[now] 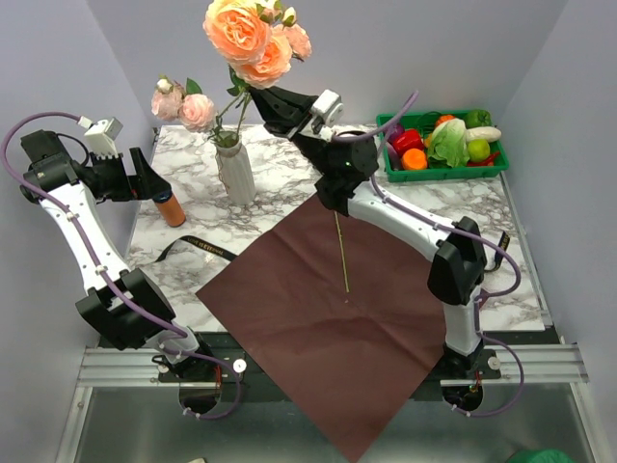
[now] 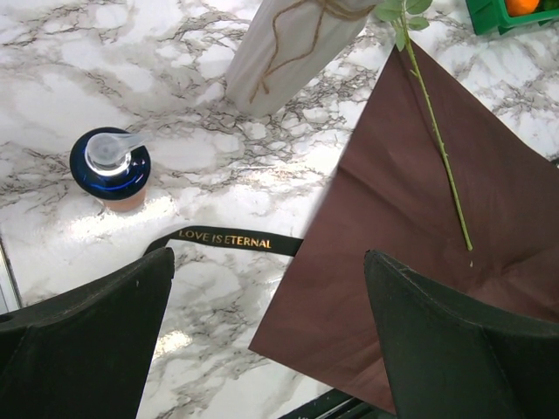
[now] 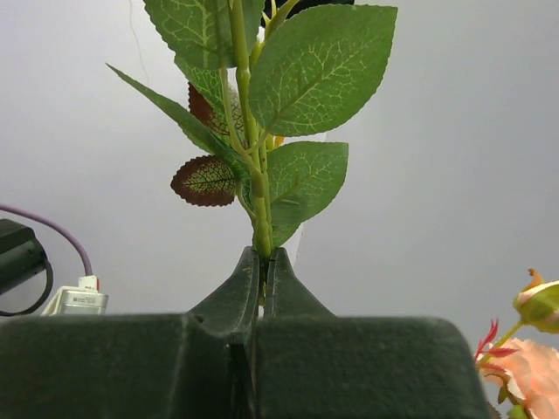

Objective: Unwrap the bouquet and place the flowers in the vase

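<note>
The dark red wrapping paper point(image 1: 328, 318) lies unfolded flat on the marble table point(image 1: 453, 207), and the black ribbon point(image 1: 198, 246) lies loose beside it. My right gripper point(image 1: 258, 96) is shut on the green stem point(image 3: 249, 157) of the peach roses point(image 1: 241, 34), held high to the right of the vase. Another flower's stem lies on the paper. The white ribbed vase point(image 1: 234, 169) holds pink roses point(image 1: 183, 104). At the left, my left gripper point(image 1: 149, 178) hovers open and holds nothing, above the ribbon point(image 2: 227, 240) and the paper's corner point(image 2: 437, 244).
An orange bottle with a dark cap point(image 1: 169, 207) stands under the left gripper, left of the vase point(image 2: 288, 52). A green crate of vegetables point(image 1: 443, 145) sits at the back right. The paper overhangs the table's near edge between the arm bases.
</note>
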You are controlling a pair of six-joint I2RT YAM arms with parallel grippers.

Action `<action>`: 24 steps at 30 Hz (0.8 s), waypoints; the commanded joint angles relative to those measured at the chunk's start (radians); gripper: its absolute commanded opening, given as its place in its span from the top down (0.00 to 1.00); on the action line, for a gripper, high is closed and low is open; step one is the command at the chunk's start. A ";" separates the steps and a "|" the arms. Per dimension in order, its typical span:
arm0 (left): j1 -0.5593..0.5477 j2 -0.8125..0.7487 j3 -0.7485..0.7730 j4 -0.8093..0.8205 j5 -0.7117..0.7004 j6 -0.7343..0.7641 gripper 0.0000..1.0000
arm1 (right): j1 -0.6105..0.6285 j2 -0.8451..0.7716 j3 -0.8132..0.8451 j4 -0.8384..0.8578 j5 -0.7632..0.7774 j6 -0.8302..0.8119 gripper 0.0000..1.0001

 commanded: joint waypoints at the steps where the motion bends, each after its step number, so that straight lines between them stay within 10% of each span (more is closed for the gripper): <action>1: 0.009 -0.033 -0.018 0.006 0.019 -0.004 0.01 | 0.003 -0.059 -0.101 0.058 -0.027 0.017 0.99; 24: 0.008 -0.030 -0.030 0.009 0.008 0.010 0.01 | 0.006 -0.140 -0.290 0.162 0.047 -0.101 0.99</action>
